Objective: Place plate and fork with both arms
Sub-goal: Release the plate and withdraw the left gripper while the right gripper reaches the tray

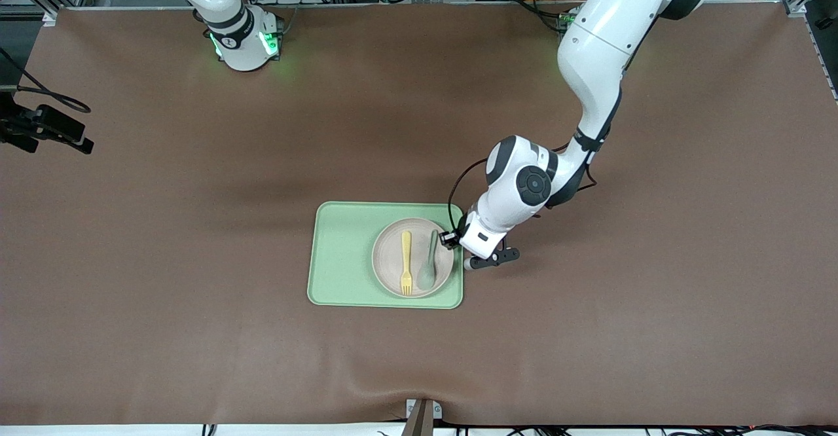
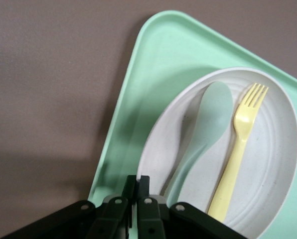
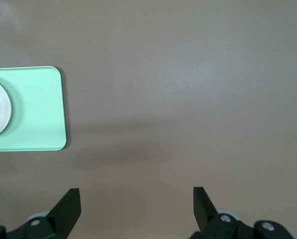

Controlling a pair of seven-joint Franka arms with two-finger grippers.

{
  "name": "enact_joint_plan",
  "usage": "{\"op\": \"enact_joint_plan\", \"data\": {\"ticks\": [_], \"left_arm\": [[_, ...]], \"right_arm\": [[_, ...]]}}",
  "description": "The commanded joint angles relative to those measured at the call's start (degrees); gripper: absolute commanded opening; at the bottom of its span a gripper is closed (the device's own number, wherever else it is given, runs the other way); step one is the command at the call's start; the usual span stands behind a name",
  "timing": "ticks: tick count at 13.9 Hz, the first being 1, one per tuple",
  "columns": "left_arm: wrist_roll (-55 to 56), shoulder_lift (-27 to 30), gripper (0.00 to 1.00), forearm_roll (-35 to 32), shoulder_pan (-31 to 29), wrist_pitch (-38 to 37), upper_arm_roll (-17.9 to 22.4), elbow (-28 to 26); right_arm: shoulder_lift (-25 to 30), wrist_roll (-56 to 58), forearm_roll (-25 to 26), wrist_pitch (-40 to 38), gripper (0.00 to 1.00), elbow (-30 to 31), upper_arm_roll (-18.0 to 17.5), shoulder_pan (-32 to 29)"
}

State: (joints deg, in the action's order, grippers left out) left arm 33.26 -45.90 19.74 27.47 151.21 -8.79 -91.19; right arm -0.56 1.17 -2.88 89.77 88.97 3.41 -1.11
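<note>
The off-white plate (image 1: 390, 260) sits in the light green tray (image 1: 340, 253), at the tray's end toward the left arm. The pale yellow fork (image 1: 406, 262) lies on the plate beside a grey-green spoon (image 1: 429, 260). My left gripper (image 1: 453, 239) is low at the plate's edge, shut on its rim; the left wrist view shows the gripper (image 2: 138, 183) pinching the rim of the plate (image 2: 278, 149), with the fork (image 2: 238, 144) and spoon (image 2: 211, 119) just past it. My right gripper (image 3: 136, 199) hangs open over bare table, holding nothing, and waits away from the tray (image 3: 34, 109).
The tray lies near the middle of the brown table mat (image 1: 589, 331), somewhat toward the front camera. My black right gripper (image 1: 46, 128) juts in at the right arm's end of the table. The right arm's base (image 1: 245, 43) stands at the table's edge.
</note>
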Motion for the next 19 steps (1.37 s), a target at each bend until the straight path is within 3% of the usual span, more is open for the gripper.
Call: {"op": "enact_joint_plan", "data": {"ticks": [1, 2, 3, 4, 7, 12, 17, 19], "left_arm": [[2.2, -1.4, 0.00, -1.1, 1.2, 1.5, 0.5, 1.5], [2.0, -1.4, 0.16, -1.2, 1.2, 1.5, 0.5, 1.5], [2.2, -1.3, 0.77, -1.1, 1.1, 1.5, 0.5, 1.5], [2.9, -1.0, 0.97, -1.1, 1.1, 1.5, 0.5, 1.5], [5.0, 1.2, 1.00, -1.5, 0.8, 0.4, 0.6, 1.5], [5.5, 9.8, 1.00, -2.1, 0.4, -13.5, 3.9, 2.9], [4.8, 20.4, 1.00, -14.7, -2.1, -28.2, 4.9, 2.8], [3.9, 24.6, 1.00, -16.0, -3.9, -35.1, 4.9, 2.8]], "right_arm": [[-0.3, 0.9, -0.7, -0.3, 1.00, -0.7, -0.4, -0.6], [-0.3, 0.9, -0.7, -0.4, 1.00, -0.6, -0.4, -0.6], [-0.3, 0.9, -0.7, -0.3, 1.00, -0.7, -0.4, -0.6], [-0.4, 0.9, -0.6, 0.0, 1.00, -0.8, -0.4, -0.6], [-1.5, 0.9, -0.6, -0.1, 1.00, -0.9, -0.4, -0.3], [-5.1, 1.1, -0.7, 0.1, 1.00, -1.1, -0.7, 2.5], [-9.2, -5.1, -4.1, 5.1, 1.00, -1.3, -0.8, 8.8], [-12.4, -8.6, -3.6, 7.2, 1.00, -2.1, -0.7, 12.5]]}}
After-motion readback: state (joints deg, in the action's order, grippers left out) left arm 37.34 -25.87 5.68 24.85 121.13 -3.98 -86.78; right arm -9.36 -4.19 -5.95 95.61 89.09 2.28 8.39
